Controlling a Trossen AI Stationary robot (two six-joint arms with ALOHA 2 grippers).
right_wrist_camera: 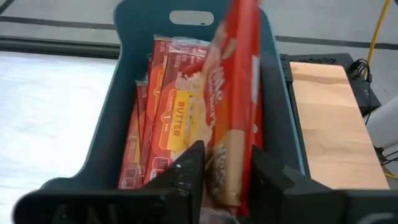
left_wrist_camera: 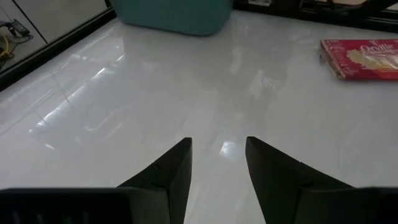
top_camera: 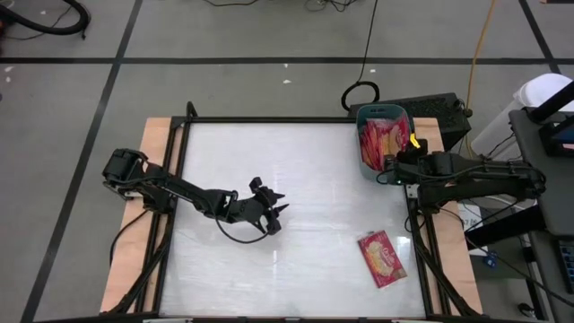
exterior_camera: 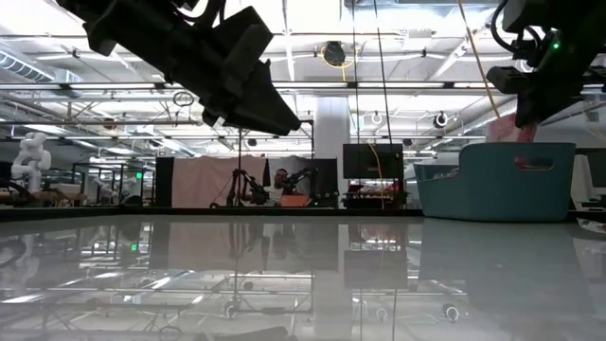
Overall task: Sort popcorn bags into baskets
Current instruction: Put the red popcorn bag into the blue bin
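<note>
**Packet going into the bin**

High view: right gripper [top_camera: 392, 164] over the teal basket [top_camera: 362, 154]; one popcorn bag [top_camera: 382, 258] lies on the table; left gripper [top_camera: 269, 213] waits mid-table, parted, empty.

Right wrist view: an upright packet [right_wrist_camera: 233, 106] stands between the fingers; whether gripped or released, I cannot tell. Let go fully before lifting straight up.

Left gripper [top_camera: 280, 213] hangs above mid-table, fingers parted, empty. Right gripper [right_wrist_camera: 227, 165] is extended over the table's far right corner, fingers slightly parted.
</note>
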